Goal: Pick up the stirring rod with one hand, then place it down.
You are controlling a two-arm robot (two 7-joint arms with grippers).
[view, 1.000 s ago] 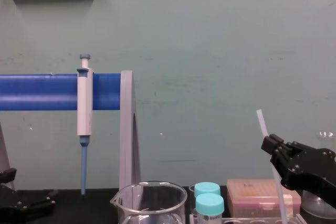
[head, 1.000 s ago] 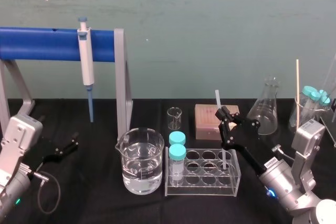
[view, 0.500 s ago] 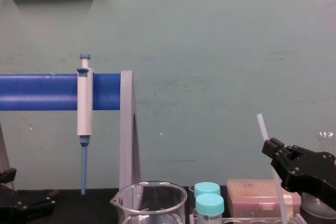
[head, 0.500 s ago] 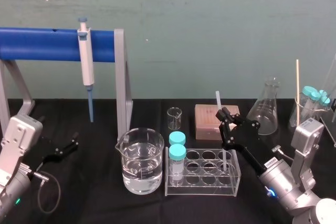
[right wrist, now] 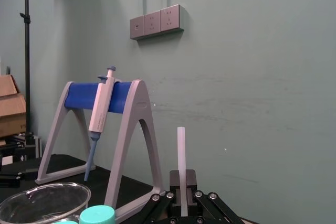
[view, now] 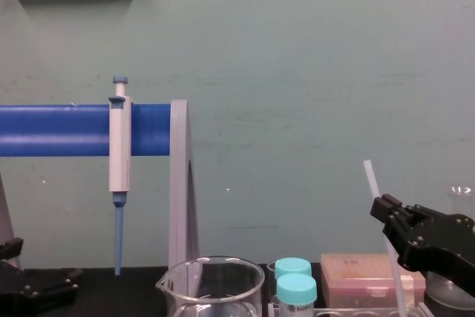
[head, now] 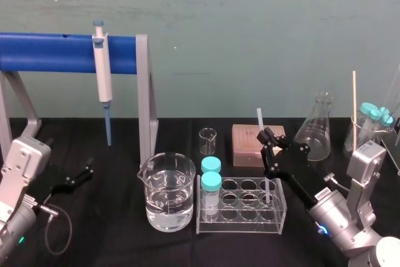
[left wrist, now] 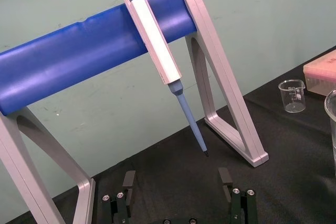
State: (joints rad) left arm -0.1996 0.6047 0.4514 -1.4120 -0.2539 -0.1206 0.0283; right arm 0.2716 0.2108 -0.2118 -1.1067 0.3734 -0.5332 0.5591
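pinching the stirring rod (head: 259, 120) in the rack (head: 240, 221), right fingers (head: 270, 136); left fingers (left wrist: 129, 180) wide, parked.

Head, chest both face stirring rod (head: 259, 119)

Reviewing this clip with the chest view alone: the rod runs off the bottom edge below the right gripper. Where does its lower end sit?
Observer: In the head view, the stirring rod has its lower end inside a well at the right end of the clear tube rack.
Operator: Is the gripper actually closed on it?
Observer: Yes; the right wrist view shows the right gripper shut on the rod.
Operator: And the left arm?
Observer: The left wrist view shows the left gripper open and empty, before the pipette stand.
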